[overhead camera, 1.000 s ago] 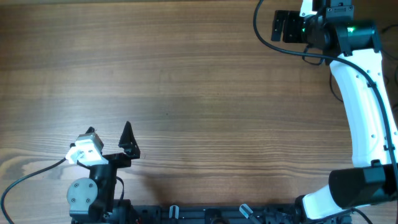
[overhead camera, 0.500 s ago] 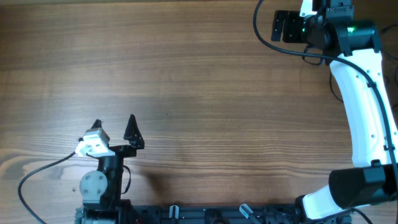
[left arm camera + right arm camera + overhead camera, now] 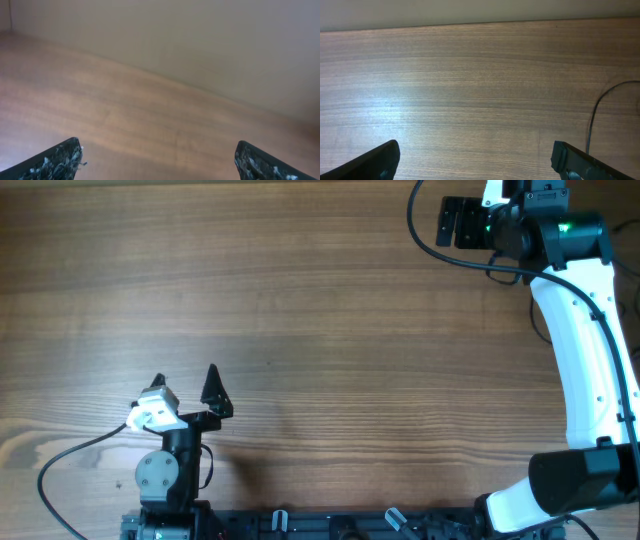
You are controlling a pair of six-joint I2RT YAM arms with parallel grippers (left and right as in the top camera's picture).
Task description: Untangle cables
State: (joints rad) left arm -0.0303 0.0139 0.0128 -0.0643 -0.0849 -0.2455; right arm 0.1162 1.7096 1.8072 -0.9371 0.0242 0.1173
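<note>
Sliding a little to the right along the near edge of the desk, the left arm is still moving. Its left fingers stay spread wide with nothing between them. The right arm has not moved from the far right corner. The right fingers are spread wide and empty too. So I think no work on the cables has begun. I cannot see the cables anywhere on the desk. The view from above shows both arms and bare wood. The right wrist view shows a thin black cord. I cannot tell if it is a cable or the arm's own wire.
</note>
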